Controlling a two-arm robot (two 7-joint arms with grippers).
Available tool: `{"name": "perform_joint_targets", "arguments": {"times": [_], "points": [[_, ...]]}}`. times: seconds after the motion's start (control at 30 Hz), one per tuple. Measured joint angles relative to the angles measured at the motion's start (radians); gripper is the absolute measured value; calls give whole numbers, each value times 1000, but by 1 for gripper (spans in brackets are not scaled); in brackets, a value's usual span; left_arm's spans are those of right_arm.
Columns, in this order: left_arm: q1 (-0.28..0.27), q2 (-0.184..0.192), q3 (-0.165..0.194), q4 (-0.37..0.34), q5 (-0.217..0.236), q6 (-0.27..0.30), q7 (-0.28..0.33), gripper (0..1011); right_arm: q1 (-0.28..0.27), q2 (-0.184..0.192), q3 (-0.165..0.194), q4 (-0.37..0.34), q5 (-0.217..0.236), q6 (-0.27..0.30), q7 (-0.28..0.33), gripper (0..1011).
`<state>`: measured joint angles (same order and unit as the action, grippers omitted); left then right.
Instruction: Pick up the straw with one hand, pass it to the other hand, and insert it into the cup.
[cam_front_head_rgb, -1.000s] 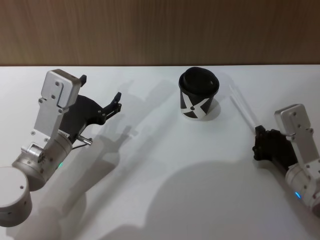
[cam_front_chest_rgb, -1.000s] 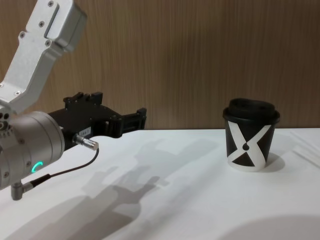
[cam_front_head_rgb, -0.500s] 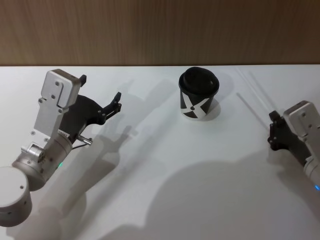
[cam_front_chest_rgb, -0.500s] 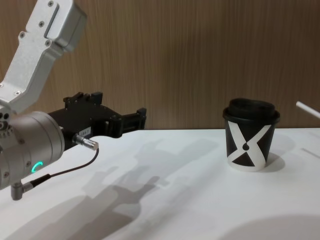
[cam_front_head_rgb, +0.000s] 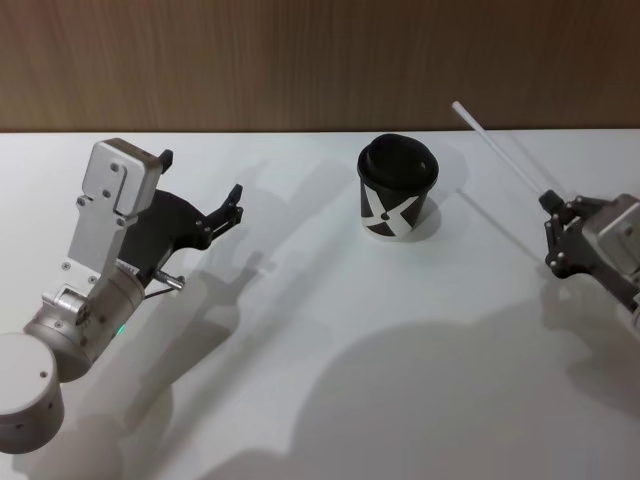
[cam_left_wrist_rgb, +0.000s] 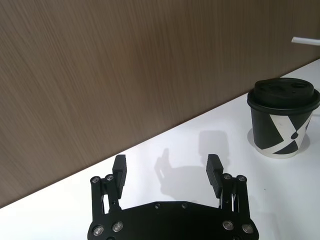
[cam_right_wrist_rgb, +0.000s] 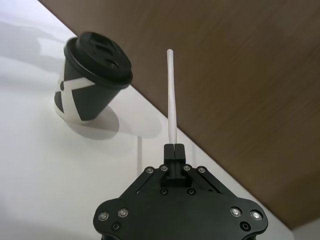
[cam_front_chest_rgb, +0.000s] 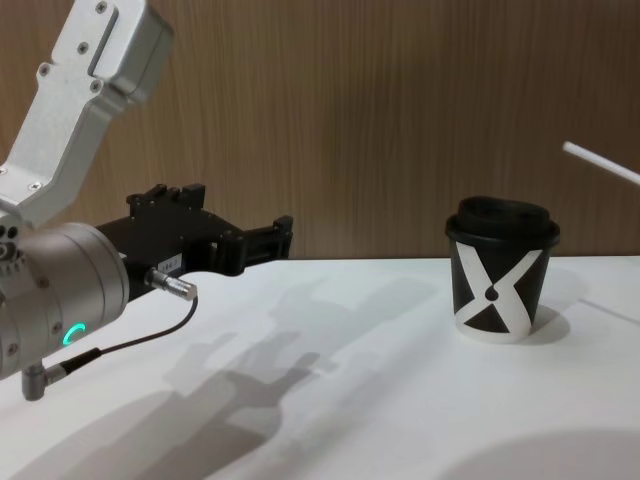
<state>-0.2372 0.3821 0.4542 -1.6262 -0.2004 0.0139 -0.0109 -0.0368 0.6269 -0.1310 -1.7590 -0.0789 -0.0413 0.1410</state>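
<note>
The right end effector (cam_front_head_rgb: 549, 199) hangs above the right side of the white worktop (cam_front_head_rgb: 330, 350), clenched on one end of the straw (cam_front_head_rgb: 500, 150). In the right wrist view its two slim fingers (cam_right_wrist_rgb: 174, 148) are pressed together with the straw (cam_right_wrist_rgb: 171, 95) standing straight out from between them. The straw is lifted clear of the worktop and slants away from the end effector, toward the wood-grain wall (cam_front_head_rgb: 300, 60) and the robot's left. Its free end is higher than the cup's lid in the chest view, where the tip (cam_front_chest_rgb: 600, 163) comes in from the right edge.

The cup (cam_front_head_rgb: 392, 212) stands upright on the worktop near the wall, left of the straw and apart from it. Its black domed lid (cam_front_chest_rgb: 503, 217) is on and its white X mark faces the robot.

The left end effector (cam_front_head_rgb: 200, 175) hovers over the left side of the worktop, well apart from the cup. It is released, its fingers (cam_left_wrist_rgb: 120, 167) spread wide with nothing between them, and they point toward the wall. A green ring light (cam_front_chest_rgb: 72, 333) glows on its silver wrist, beside a thin dark cable (cam_front_chest_rgb: 130, 342)
</note>
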Motion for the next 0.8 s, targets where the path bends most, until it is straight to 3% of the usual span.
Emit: {"name": "perform_joint_targets", "arguments": {"times": [0.3, 0.8], "points": [[0, 0, 0, 0, 0, 0, 0, 1003, 31, 50, -3, -5, 1, -122, 74, 0], [0, 0, 0, 0, 0, 0, 0, 1003, 89, 69, -25, -15, 52, -219, 175, 0]]}}
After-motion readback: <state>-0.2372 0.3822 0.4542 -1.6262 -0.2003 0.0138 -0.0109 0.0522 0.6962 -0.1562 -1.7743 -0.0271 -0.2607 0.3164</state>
